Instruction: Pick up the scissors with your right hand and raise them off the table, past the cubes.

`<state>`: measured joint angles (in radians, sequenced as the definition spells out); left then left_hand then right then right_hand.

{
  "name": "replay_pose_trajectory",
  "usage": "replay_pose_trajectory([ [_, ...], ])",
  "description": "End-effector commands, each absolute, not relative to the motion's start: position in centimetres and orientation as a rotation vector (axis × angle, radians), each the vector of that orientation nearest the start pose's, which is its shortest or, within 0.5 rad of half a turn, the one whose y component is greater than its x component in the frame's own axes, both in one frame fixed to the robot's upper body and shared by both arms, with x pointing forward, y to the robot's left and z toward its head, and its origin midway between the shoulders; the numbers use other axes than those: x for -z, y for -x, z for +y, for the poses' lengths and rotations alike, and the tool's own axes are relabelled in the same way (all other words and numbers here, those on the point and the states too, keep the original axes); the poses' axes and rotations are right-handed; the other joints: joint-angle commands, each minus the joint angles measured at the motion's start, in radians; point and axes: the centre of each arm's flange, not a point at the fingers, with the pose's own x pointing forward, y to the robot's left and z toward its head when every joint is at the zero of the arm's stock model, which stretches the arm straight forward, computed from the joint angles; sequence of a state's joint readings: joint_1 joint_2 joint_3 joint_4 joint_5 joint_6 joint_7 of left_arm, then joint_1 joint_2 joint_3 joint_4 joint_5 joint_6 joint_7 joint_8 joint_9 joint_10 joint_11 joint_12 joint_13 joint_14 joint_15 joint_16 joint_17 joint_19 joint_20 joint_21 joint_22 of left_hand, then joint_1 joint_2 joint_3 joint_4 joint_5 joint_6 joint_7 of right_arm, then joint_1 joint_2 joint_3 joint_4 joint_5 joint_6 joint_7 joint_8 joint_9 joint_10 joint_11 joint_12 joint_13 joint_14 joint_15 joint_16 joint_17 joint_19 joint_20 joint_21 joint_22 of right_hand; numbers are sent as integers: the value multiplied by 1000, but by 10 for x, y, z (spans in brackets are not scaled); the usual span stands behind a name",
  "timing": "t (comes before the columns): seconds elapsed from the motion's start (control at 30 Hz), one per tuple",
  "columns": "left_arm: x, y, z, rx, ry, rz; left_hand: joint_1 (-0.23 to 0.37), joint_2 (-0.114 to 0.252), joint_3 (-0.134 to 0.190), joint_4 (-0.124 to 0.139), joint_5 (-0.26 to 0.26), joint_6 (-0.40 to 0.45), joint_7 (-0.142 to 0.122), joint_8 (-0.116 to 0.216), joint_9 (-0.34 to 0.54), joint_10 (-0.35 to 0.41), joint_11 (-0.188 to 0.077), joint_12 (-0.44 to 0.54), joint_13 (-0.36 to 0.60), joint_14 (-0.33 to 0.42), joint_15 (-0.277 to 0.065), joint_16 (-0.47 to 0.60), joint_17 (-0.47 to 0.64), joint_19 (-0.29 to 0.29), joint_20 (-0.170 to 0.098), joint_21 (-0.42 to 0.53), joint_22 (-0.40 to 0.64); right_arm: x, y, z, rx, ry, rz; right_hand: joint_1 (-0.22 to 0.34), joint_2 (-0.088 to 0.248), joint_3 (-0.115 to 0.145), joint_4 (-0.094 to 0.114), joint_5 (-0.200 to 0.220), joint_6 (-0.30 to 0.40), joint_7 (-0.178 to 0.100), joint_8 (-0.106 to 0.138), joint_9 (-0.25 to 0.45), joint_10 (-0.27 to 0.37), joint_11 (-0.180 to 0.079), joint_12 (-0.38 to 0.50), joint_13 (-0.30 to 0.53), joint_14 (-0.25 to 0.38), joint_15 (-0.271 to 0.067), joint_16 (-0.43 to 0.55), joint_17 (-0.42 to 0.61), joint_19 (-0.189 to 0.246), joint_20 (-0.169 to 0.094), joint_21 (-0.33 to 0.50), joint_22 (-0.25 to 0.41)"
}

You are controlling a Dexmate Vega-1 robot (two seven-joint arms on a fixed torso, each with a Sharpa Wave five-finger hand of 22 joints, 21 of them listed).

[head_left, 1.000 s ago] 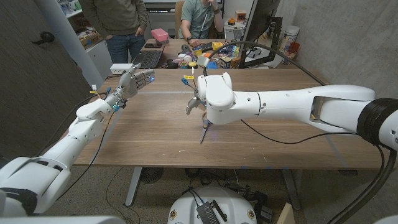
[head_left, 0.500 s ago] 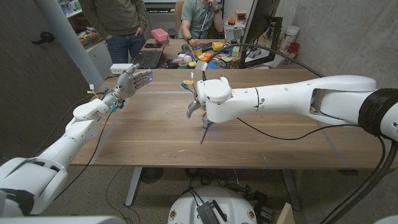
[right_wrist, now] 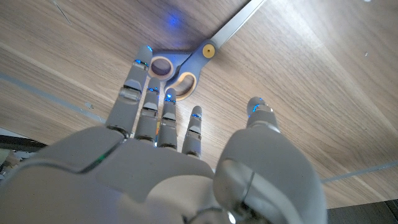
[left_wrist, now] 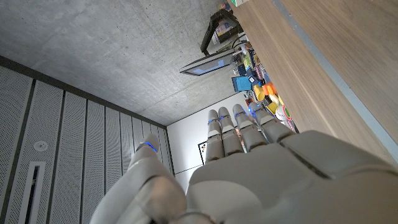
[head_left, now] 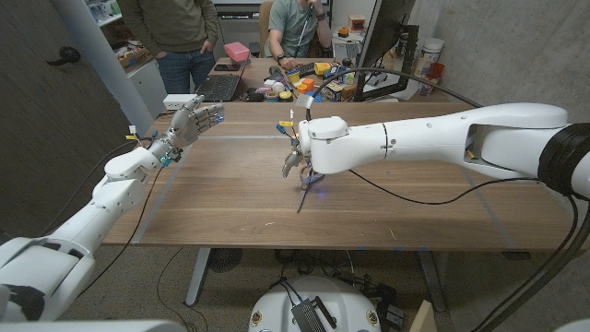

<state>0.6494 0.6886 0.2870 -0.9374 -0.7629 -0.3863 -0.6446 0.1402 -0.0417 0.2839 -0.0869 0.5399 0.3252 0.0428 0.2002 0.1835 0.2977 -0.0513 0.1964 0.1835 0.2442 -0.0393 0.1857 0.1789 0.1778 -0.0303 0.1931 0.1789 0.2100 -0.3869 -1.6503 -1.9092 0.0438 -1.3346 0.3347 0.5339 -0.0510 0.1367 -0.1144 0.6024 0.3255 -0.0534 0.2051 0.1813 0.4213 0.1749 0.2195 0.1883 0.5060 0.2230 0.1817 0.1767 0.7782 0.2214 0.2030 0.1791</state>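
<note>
1. Reaching in over the middle of the wooden tabletop [head_left: 212, 198], the right hand [head_left: 307, 157] hangs with its fingers pointing down at the scissors [head_left: 306, 189].
2. Scissors lie on the tabletop, blades closed and pointing toward the near edge; grey handles with pale orange inner loops sit under the right hand's fingers.
3. In the right wrist view the fingers [right_wrist: 149, 99] are extended and slightly apart, their tips at the handle loops of the scissors [right_wrist: 186, 68]; the thumb [right_wrist: 261, 118] stands off to one side, apart from the handles. Nothing is pinched; whether a fingertip actually touches a loop, cannot tell.
4. Left hand [head_left: 189, 124] is raised above the far left part of the tabletop, fingers stretched out and lightly spread, holding nothing. Left wrist view shows the same: fingers [left_wrist: 239, 127] straight, side by side, with only small gaps between them.
5. Small coloured things [head_left: 279, 123] lie on the desk beyond the tabletop.
6. Behind the tabletop: a cluttered desk [head_left: 277, 78] with a laptop [head_left: 218, 86] and a monitor [head_left: 387, 46]; one person standing [head_left: 175, 32], another seated [head_left: 295, 28].
</note>
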Motion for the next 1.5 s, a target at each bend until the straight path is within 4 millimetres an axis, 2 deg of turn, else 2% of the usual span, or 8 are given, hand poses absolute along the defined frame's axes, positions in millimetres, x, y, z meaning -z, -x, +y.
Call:
replay_pose_trajectory([
  [0.03, -22, -639, 441, 400, -168, -622, -7, 0, -3, -2, 5, 0, -9, -2, 4, 7, -7, 4, 4, 6, -5, 6, 2, 4, 4, 9, 4, -37, -555, 14, -295, 1664, 60, 7, 3, -3, -2, -2, 10, -6, 3, 3, 6, -5, 3, 6, 6, -4, 4, 3, 4, 0, -2, 5],
  [0.13, -22, -640, 442, 397, -168, -619, -8, 0, -4, -2, 5, -2, -10, -3, 4, 7, -6, 3, 4, 6, -5, 6, 2, 4, 4, 9, 4, -36, -559, 13, -297, 1660, 69, 8, 3, -3, -3, -3, 8, -6, 1, 3, 8, -3, 4, 6, 5, -4, 4, 2, 4, 0, -2, 5],
  [0.2, -22, -641, 443, 396, -169, -618, -8, 0, -4, -2, 5, -2, -10, -3, 4, 7, -6, 3, 4, 6, -4, 5, 2, 4, 4, 9, 4, -36, -560, 12, -306, 1660, 72, 8, 5, -6, -2, -4, 15, -10, 2, 3, 21, -17, 9, 6, 11, -2, 6, 3, 2, 0, -3, 5],
  [0.33, -23, -642, 443, 393, -173, -616, -8, 0, -4, -2, 5, -2, -10, -3, 5, 7, -4, 3, 4, 5, -5, 5, 2, 4, 4, 9, 4, -35, -562, 10, -309, 1652, 69, 4, 4, -12, 1, -6, 35, -15, 7, 3, 27, -23, 10, 5, 20, -3, 8, 3, -3, 0, -5, 5],
  [0.47, -24, -645, 443, 392, -173, -611, -8, 0, -5, -2, 5, -3, -11, -3, 5, 7, -4, 3, 4, 5, -4, 5, 2, 3, 4, 9, 4, -32, -564, 8, -311, 1645, 73, 3, 2, -14, 1, -7, 39, -17, 7, 3, 20, -20, 6, 5, 19, -4, 6, 3, -6, 0, -6, 5],
  [0.67, -27, -646, 438, 396, -181, -610, -9, 1, -6, -2, 5, -8, -11, -5, 5, 3, -2, 2, 4, 1, -5, 4, 2, 2, 4, 9, 4, -28, -566, 6, -313, 1631, 72, 7, 3, -16, 0, -7, 41, -20, 2, 3, -12, -30, -7, 5, 13, -10, 1, 1, -12, 0, -8, 5],
  [1.1, -28, -645, 438, 406, -200, -599, -8, 3, -6, -2, 5, -16, -11, -7, 5, -6, -6, -1, 4, -6, -3, 1, 2, -2, 5, 7, 4, -25, -575, 0, -290, 1630, 66, 15, 6, -15, -3, -8, 43, -29, -1, 3, -13, -37, -7, 5, 3, -13, -3, 1, -20, 0, -10, 5],
  [1.5, -29, -646, 438, 436, -202, -589, -7, 5, -7, -3, 6, -19, -11, -7, 5, -10, -1, -2, 4, -9, -3, 1, 2, -3, 5, 7, 4, -20, -568, -11, -192, 1623, 49, 27, 3, -14, -9, -9, 49, -32, -2, 3, -21, -41, -9, 5, -18, -11, -9, 0, -32, 0, -13, 4],
])
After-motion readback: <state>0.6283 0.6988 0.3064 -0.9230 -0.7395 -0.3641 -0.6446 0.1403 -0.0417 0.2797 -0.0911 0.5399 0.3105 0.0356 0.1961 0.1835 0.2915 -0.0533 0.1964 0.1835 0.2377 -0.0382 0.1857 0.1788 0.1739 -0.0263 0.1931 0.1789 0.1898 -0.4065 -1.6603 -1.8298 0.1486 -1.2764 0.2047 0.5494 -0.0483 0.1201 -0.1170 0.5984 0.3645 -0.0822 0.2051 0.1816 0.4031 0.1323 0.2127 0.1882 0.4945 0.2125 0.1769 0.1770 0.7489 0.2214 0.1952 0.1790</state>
